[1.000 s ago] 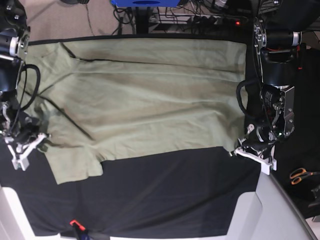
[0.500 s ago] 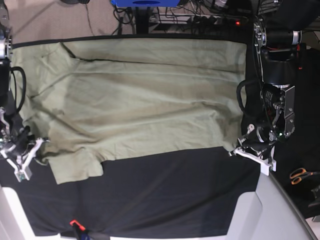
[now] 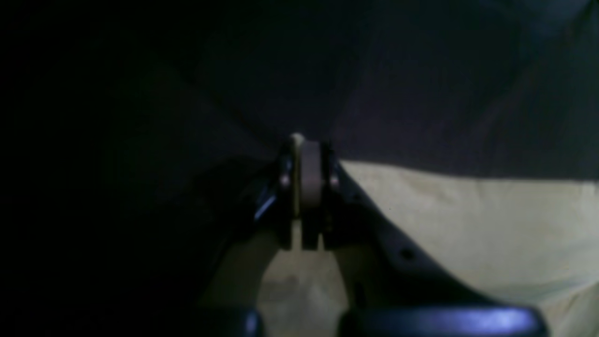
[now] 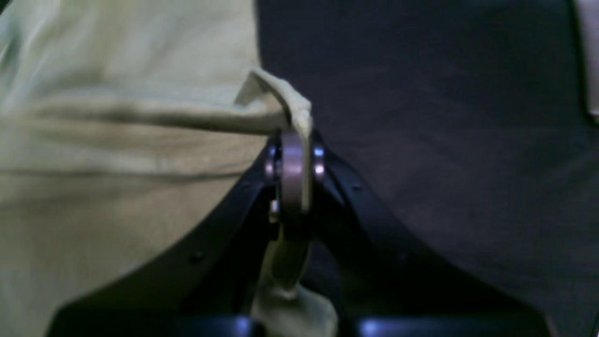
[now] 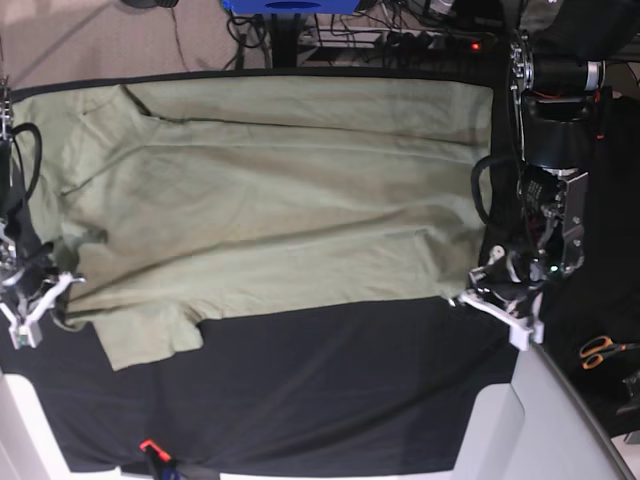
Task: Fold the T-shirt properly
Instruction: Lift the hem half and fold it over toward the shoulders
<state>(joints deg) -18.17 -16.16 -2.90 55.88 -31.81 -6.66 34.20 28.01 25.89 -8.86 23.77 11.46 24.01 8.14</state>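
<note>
The pale sage-green T-shirt [image 5: 270,200] lies spread across the black cloth [image 5: 330,400], with a sleeve [image 5: 150,335] hanging toward the near side. My right gripper [image 5: 40,300] is at the shirt's left edge. In the right wrist view this gripper [image 4: 292,147] is shut on a bunched fold of the T-shirt [image 4: 117,140]. My left gripper [image 5: 472,297] is at the shirt's lower right corner. In the left wrist view it [image 3: 304,154] is shut on a thin edge of the T-shirt [image 3: 468,224].
Orange-handled scissors [image 5: 600,350] lie on the far right beyond the left arm. White table corners [image 5: 560,420] frame the near edge. A small red-tipped object [image 5: 150,446] sits at the front. Cables and a blue box [image 5: 290,6] lie behind the table.
My right gripper has moved left and slightly nearer, drawing the shirt's left edge outward and flattening it. My left gripper has shifted a little to the left with its corner.
</note>
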